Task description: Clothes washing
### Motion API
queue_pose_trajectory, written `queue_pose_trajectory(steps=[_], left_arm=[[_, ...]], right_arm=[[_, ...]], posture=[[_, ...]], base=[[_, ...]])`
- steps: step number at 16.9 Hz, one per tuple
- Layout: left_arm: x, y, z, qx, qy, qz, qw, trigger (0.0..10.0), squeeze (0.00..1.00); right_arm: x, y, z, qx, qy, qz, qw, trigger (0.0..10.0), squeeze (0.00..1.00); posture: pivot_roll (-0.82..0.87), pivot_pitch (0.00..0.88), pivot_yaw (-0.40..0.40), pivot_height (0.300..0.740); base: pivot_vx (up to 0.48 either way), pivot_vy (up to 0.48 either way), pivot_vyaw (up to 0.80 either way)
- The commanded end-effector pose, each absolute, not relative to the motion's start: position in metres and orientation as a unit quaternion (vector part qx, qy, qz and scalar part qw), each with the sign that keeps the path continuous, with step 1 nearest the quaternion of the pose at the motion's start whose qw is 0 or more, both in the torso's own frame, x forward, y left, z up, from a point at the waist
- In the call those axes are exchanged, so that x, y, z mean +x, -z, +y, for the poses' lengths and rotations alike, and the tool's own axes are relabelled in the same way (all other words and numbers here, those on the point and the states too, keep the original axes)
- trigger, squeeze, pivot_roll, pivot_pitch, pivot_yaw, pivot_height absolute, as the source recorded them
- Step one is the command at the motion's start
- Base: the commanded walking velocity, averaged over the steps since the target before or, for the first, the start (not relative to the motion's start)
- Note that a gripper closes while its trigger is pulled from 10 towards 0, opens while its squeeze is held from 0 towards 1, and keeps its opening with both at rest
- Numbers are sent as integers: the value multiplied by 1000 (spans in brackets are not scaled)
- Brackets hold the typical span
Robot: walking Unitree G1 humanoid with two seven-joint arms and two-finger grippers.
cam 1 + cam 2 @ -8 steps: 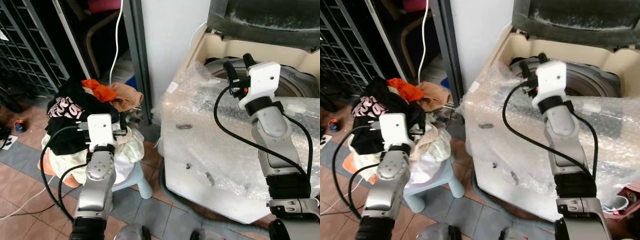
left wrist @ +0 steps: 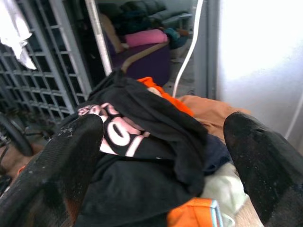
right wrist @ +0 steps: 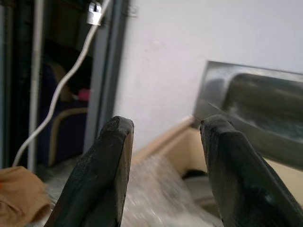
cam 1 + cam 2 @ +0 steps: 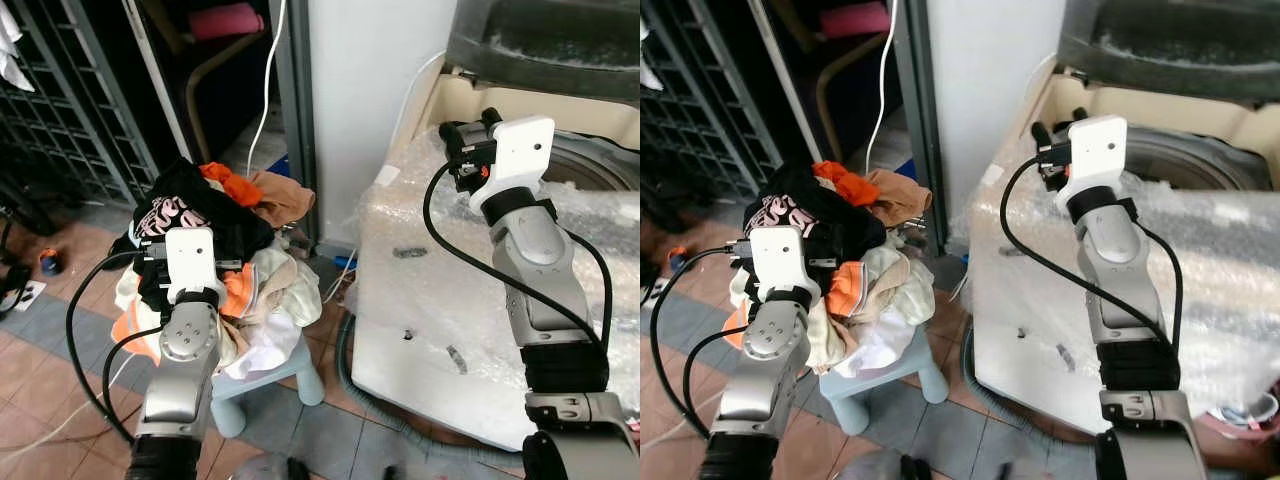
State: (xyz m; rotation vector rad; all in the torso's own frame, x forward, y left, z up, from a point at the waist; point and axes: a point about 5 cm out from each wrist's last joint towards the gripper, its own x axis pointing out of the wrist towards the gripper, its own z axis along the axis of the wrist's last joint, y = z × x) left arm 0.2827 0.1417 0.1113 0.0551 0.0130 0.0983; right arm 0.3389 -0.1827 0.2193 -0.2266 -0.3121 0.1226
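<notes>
Left eye view: left gripper (image 2: 161, 156) gapes wide over the clothes pile (image 4: 215, 235); right gripper (image 3: 163, 165), parted, hangs above the washer rim (image 4: 440, 95).

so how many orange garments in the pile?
2 visible: orange garment on top at the back beside the black printed shirt, orange piece lower at the front near the left gripper. More may be buried.

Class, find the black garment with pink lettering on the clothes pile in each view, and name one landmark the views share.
Left eye view: black garment tops the pile, left of centre, just above the left end effector.
Right eye view: black garment, further left.
Left wrist view: black garment between the spread fingers.
Right wrist view: I cannot find it.
Shared landmark: the white cable hanging down beside the grey door frame.
</notes>
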Motion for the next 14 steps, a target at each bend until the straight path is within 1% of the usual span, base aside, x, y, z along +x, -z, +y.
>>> queue_pose_trajectory(steps=[1,3,5,7,9,11,14], left_arm=[[284,-114,138,32,-44,3,999,10000,0],[284,-113,137,32,-44,4,999,10000,0],[286,-114,139,33,-49,1,998,10000,0],[285,-115,139,33,-51,-1,998,10000,0],[285,-114,138,34,-48,1,998,10000,0],[286,-116,136,35,-44,-3,998,10000,0],[285,-116,138,36,-52,-5,998,10000,0]], right_arm=[[341,-215,-182,-74,-53,-133,987,10000,0],[340,-202,-183,-67,-31,-113,991,10000,0],[336,-187,-183,-38,-40,-81,995,10000,0],[333,-190,-178,-44,-60,-95,993,10000,0],[331,-195,-171,-68,-80,-114,988,10000,0],[332,-194,-169,-46,-80,-106,990,10000,0],[334,-193,-169,-47,-82,-103,990,10000,0]], posture=[[-41,0,93,740],[-43,0,94,740],[-34,0,91,740],[-37,0,91,740],[-38,0,92,740],[-33,0,86,740],[-33,0,86,740]], base=[[0,480,0],[0,373,0],[0,480,0],[0,0,0],[0,0,769],[0,0,769],[0,0,769]])
